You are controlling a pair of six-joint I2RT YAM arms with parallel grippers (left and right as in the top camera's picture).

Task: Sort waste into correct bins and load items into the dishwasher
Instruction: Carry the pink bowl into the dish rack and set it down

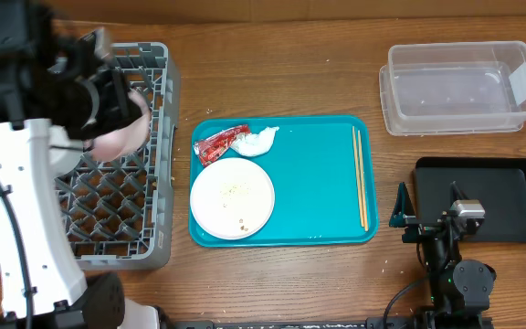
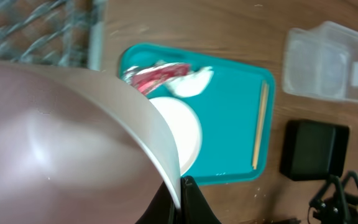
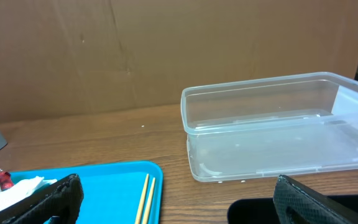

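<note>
Overhead view bright and even, the light diffuse from above; shadows soft and short, a faint one beside the tub [image 1: 459, 87] and along the teal tray [image 1: 318, 183] edge; the plate [image 1: 232, 196] close to white-out, its crumbs [image 1: 236, 191] barely legible; the black tray [image 1: 510, 196] almost featureless; the counter [image 1: 281, 73] grain sharp. Left wrist view soft throughout; the bowl [image 2: 55, 143] fills the lower left, far out of focus, with a broad pale sheen; the rack [image 2: 36, 28] a blur at top left. Right wrist view crispest; thin glints along the tub rim; the right gripper [image 3: 179, 190] only two dark, blurred shapes at the bottom edge.
</note>
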